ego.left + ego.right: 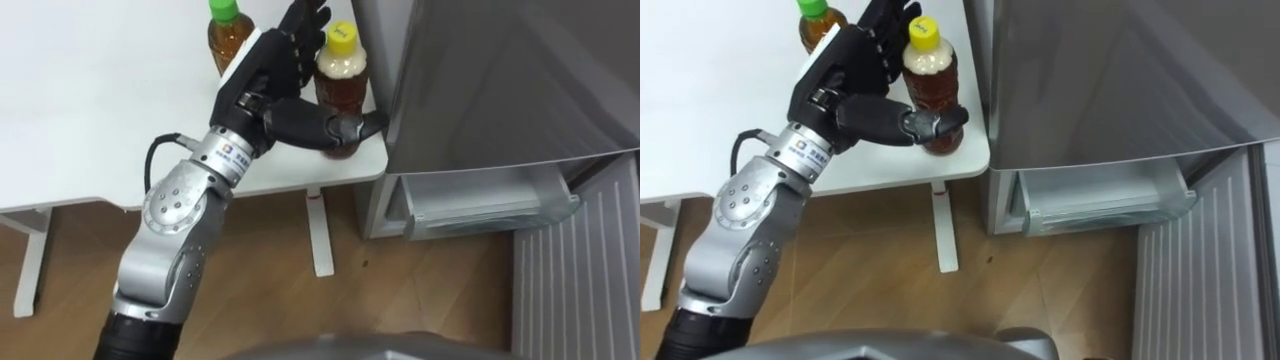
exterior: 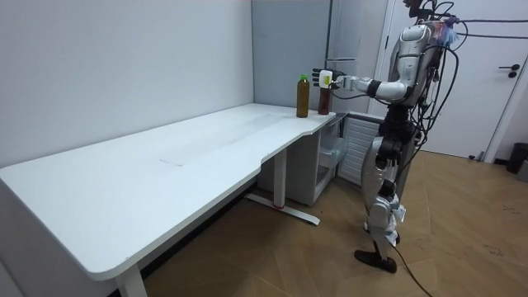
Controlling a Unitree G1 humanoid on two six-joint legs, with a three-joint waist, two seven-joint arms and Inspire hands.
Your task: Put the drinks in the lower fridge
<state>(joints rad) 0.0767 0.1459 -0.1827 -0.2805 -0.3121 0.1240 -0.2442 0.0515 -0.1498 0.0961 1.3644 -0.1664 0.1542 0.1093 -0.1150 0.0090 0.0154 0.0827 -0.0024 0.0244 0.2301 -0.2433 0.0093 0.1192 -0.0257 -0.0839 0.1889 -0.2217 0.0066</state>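
- The green-cap bottle (image 1: 228, 35) stands at the back of the table (image 1: 100, 120).
- Your left hand (image 1: 268, 78) is spread wide, thumb across the yellow-cap bottle (image 1: 342, 80) low down, fingers straight behind it.
- That one looks full, so probably heavyish, stiff and slick. Grab it mid-body.
- It's at the table corner, right beside the fridge (image 1: 500, 80).

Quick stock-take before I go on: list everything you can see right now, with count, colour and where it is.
yellow-capped bottle: one, brown drink, upright at the table corner next to the fridge.
green-capped bottle: one, brown drink, upright on the table, further from the fridge.
table: one, white, long, along the wall.
fridge: one, grey, beside the table's end; its lower part is open.
clear bin: one, pale, in the open lower part.
floor: wood, brown.
door: one, white, at the far wall in the room view.
left hand: black, at the yellow-capped bottle, thumb across its front, fingers straight behind it.
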